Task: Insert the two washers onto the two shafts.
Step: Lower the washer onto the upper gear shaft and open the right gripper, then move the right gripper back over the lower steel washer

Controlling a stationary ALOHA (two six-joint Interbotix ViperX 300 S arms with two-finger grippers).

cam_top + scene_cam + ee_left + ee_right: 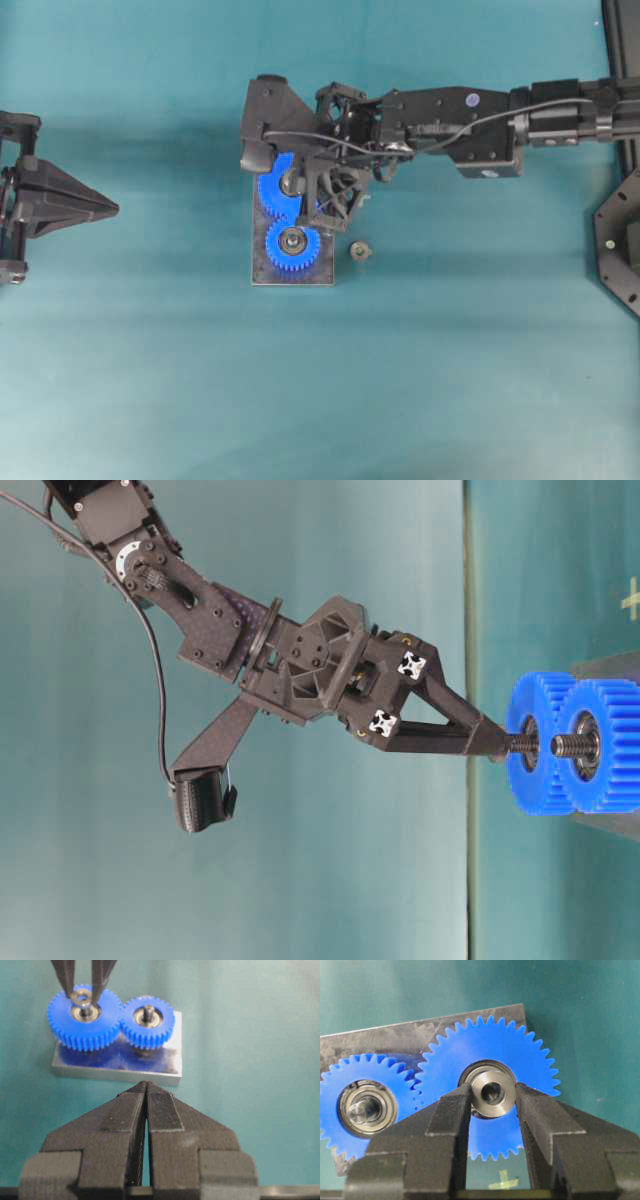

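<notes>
Teal matting is covering the whole tabletop, and on it one flat rectangular grey metal plate is lying near the middle. Two blue toothed plastic gears are being carried on the plate, meshed side by side: a larger gear and a smaller gear, each with a silver bearing at its hub. Two threaded steel shafts are being seen in the table-level view, one per gear; the smaller gear's shaft is standing bare. One silver metal ring washer is being gripped between the two black fingers of the right gripper, and it is being held directly over the hub of the larger gear, at the tip of that gear's shaft; whether it is already seated cannot be told. One small dark metal part is lying on the matting just beside the plate. The left gripper is being kept well apart from the plate, its jaws pressed together on nothing.
</notes>
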